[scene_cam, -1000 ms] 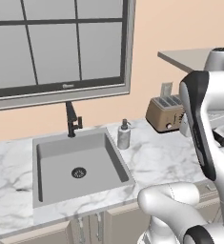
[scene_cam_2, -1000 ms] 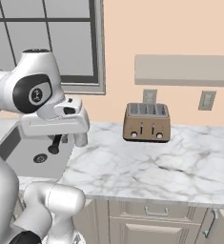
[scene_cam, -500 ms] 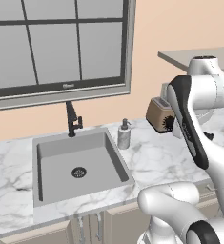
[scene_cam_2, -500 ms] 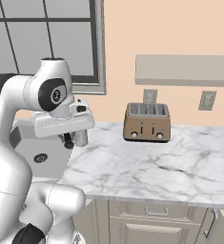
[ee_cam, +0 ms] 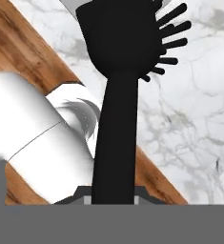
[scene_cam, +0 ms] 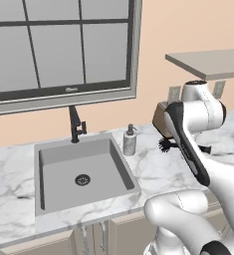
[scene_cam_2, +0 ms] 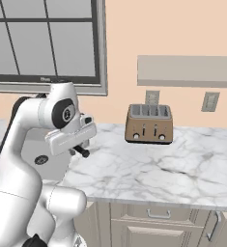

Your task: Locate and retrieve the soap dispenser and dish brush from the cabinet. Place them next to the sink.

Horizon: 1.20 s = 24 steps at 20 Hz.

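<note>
Pincer point(ee_cam: 112, 198) clamps dish brush point(ee_cam: 120, 81) over marble counter point(scene_cam: 158, 172) beside sink point(scene_cam: 78, 172).

The light is even and bright, with no clear source. Shadows are soft and weak, and nothing glares. All views are sharp, rendered, without distortion at the edges.

It was a home kitchen. A white marble counter point(scene_cam_2: 148, 164) carried a rectangular grey sink point(scene_cam: 83, 174) with a black angular faucet point(scene_cam: 75, 124) under a large grey-framed window point(scene_cam: 58, 47). A brown four-slot toaster point(scene_cam_2: 149, 124) stood by the wall, and cream panelled cupboard fronts point(scene_cam_2: 148, 224) were below.
</note>
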{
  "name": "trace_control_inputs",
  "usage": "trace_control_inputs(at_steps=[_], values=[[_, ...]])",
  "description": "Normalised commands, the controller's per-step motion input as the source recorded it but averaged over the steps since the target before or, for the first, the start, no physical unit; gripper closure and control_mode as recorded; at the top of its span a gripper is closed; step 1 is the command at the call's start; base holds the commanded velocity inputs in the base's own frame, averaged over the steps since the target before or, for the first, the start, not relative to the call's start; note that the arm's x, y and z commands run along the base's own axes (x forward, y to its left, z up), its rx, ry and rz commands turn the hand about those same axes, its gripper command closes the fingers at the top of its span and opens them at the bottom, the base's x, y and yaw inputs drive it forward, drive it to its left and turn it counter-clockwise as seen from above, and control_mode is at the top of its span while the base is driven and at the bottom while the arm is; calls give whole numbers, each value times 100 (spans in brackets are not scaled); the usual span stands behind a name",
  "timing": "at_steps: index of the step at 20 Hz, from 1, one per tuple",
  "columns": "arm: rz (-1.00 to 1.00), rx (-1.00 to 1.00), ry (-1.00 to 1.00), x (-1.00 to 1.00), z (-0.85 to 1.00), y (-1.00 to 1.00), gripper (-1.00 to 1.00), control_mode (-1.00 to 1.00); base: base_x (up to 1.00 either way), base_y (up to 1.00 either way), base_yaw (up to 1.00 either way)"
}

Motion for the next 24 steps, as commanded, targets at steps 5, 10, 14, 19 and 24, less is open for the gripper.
trace_control_inputs(at_steps=[5, 10, 14, 19, 24], values=[[47, 0, 3, 18, -55, 0, 100, -100, 0, 0, 0], [29, 7, 5, 31, -45, 24, 100, -100, 0, 0, 0], [5, 12, -2, 28, -21, 4, 100, -100, 0, 0, 0], [0, 9, -3, 34, -38, 0, 100, -100, 0, 0, 0], [0, 0, -7, 28, -50, -11, 100, -100, 0, 0, 0]])
